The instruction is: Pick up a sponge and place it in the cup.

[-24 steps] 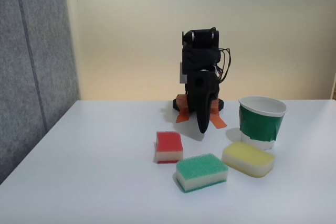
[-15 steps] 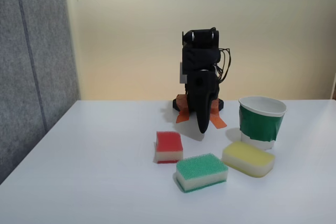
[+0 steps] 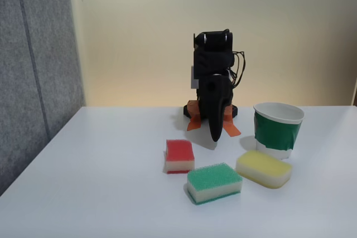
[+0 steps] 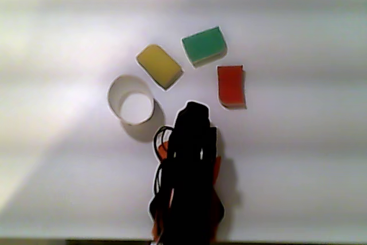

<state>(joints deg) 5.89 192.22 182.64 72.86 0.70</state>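
- While the black arm (image 3: 213, 90) sat folded at the centre of the fixed view, its gripper (image 3: 215, 135) pointed down toward the white table (image 3: 100, 193), low in the middle of the frame; whether the claw was apart or together could not be told, as the fingers merged into one dark shape.
- The sponge (image 3: 179, 155) (red top, white base) lay flat at lower centre of the fixed view, below and left of the gripper tip and apart from it.
- In the other view, the sponge (image 4: 231, 86) sat right of centre, just above and right of the arm's dark tip (image 4: 195, 113).
- The cup (image 3: 277, 129) stood upright at centre right of the fixed view, green band around it, well apart from the red sponge.
- In the other view, the cup (image 4: 117, 88) showed its open white rim left of centre.
- A green-topped sponge (image 3: 214, 182) and a yellow sponge (image 3: 264, 169) lay side by side at lower centre right of the fixed view, the yellow one just in front of the cup.
- Orange tape (image 3: 194, 120) marked the arm's base.
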